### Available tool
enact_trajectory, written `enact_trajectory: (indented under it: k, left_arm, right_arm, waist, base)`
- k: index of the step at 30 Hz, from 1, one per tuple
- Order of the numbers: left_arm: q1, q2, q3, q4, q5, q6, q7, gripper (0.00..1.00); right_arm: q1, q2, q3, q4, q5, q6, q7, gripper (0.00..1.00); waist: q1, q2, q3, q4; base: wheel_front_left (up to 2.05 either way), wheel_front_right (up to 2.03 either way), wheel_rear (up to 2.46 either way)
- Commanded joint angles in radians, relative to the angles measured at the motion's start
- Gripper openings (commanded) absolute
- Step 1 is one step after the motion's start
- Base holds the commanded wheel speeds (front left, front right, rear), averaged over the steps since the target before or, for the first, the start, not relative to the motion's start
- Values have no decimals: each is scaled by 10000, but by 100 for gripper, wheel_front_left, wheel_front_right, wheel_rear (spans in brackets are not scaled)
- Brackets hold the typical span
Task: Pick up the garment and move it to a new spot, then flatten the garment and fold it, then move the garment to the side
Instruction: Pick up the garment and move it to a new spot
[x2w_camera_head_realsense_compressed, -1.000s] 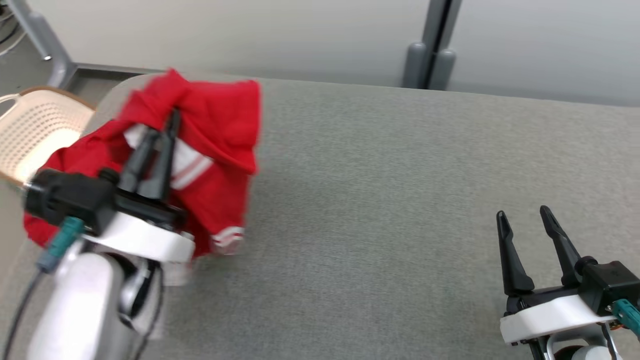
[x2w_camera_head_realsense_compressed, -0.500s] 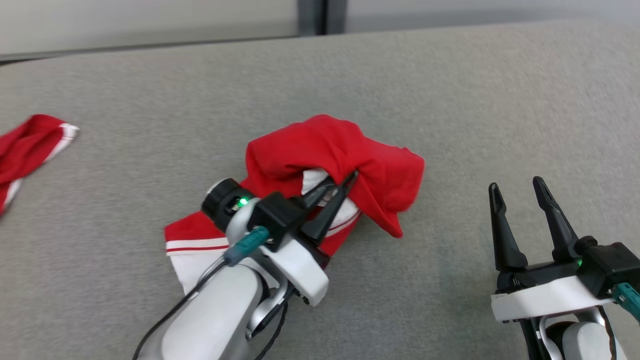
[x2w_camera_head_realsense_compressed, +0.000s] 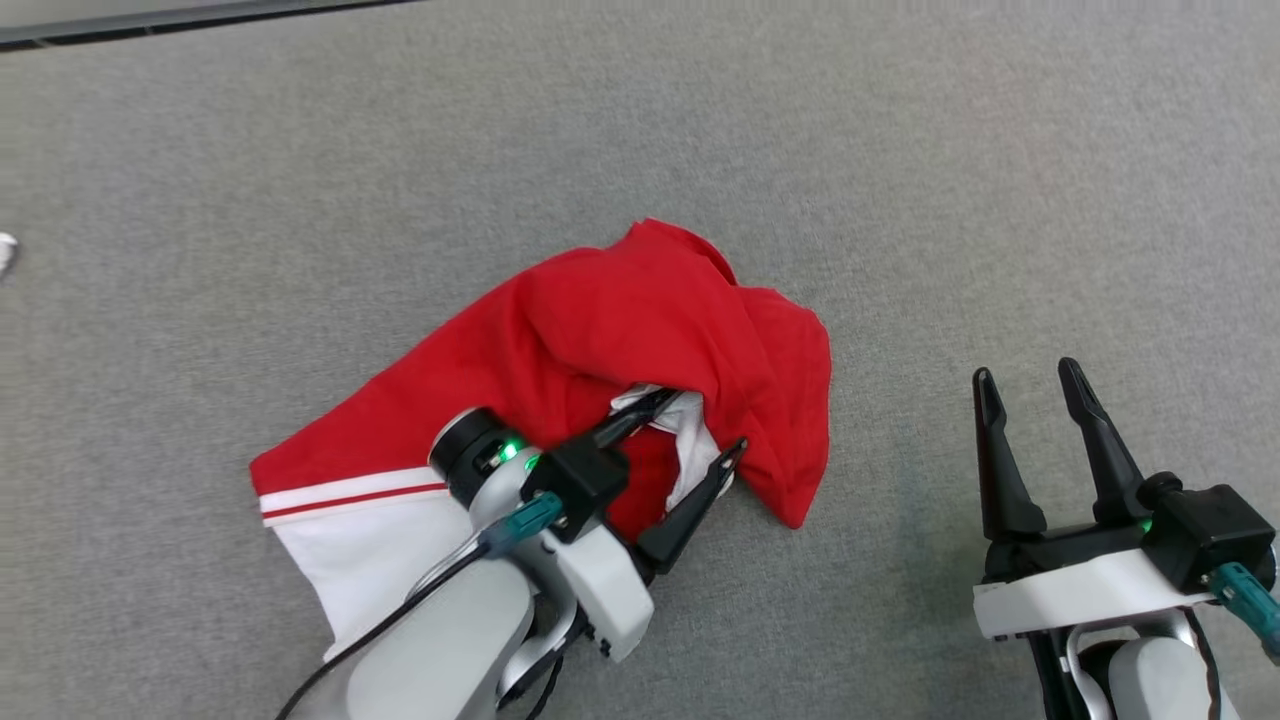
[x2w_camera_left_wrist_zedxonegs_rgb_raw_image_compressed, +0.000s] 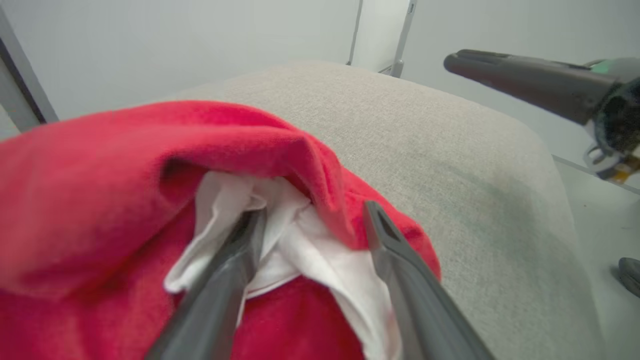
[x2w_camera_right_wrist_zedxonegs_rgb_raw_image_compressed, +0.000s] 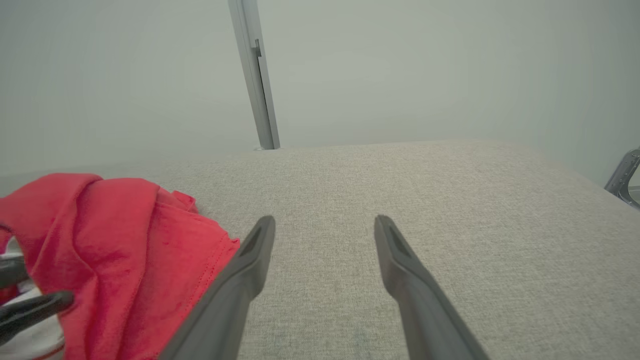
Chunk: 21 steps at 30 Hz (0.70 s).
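Observation:
A red garment (x2w_camera_head_realsense_compressed: 600, 320) with white panels and a red stripe lies crumpled on the grey table (x2w_camera_head_realsense_compressed: 900, 200). My left gripper (x2w_camera_head_realsense_compressed: 695, 428) is open over its right part, with a white fold of the cloth lying loosely between the spread fingers. The left wrist view shows that white fold (x2w_camera_left_wrist_zedxonegs_rgb_raw_image_compressed: 300, 245) between my left gripper's (x2w_camera_left_wrist_zedxonegs_rgb_raw_image_compressed: 315, 212) fingers, under a red ridge (x2w_camera_left_wrist_zedxonegs_rgb_raw_image_compressed: 100, 175). My right gripper (x2w_camera_head_realsense_compressed: 1028, 372) stands open and empty to the right of the garment, a little apart from it. In the right wrist view the garment (x2w_camera_right_wrist_zedxonegs_rgb_raw_image_compressed: 115, 225) sits left of the right gripper (x2w_camera_right_wrist_zedxonegs_rgb_raw_image_compressed: 325, 220).
The grey padded table stretches wide around the garment, with its far edge (x2w_camera_head_realsense_compressed: 200, 18) at the top left. A small white scrap (x2w_camera_head_realsense_compressed: 5, 255) shows at the left border. A pale wall and a metal post (x2w_camera_right_wrist_zedxonegs_rgb_raw_image_compressed: 257, 75) stand behind the table.
The camera has shifted across the table. My left gripper, shut on the garment before, has opened. The garment now lies lower and more spread out. The right gripper stays open.

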Motion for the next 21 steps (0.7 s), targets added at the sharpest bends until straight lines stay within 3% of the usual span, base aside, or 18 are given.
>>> enact_trajectory:
  k: [1,5,10,16,21]
  left_arm:
    - [240,86,101,-82,-112,0,-150,100]
    - [846,304,577,-468,-479,328,-361,100]
    - [1672,632,1492,-1055,-827,1046,-497,100]
    - [2716,1097,3176,-1783,-1017,1845,-509,100]
    - [3647,1421,4720,-2208,-939,2123,-507,100]
  right_arm:
    - [6,-18,17,59,-52,-3,-37,100]
    - [183,-19,40,242,-98,-3,99,100]
    - [439,-22,-21,265,-140,-3,279,100]
    - [766,-24,-153,115,-263,-3,597,100]
    - [1030,-20,-182,-111,-363,-3,894,100]
  waist:
    - [0,0,-483,359]
    - [0,0,-1183,784]
    - [0,0,-1943,1252]
    - [0,0,-2629,1759]
    - [0,0,-3028,2108]
  base:
    - [0,0,0]
    - [0,0,0]
    - [0,0,0]
    - [0,0,0]
    - [0,0,0]
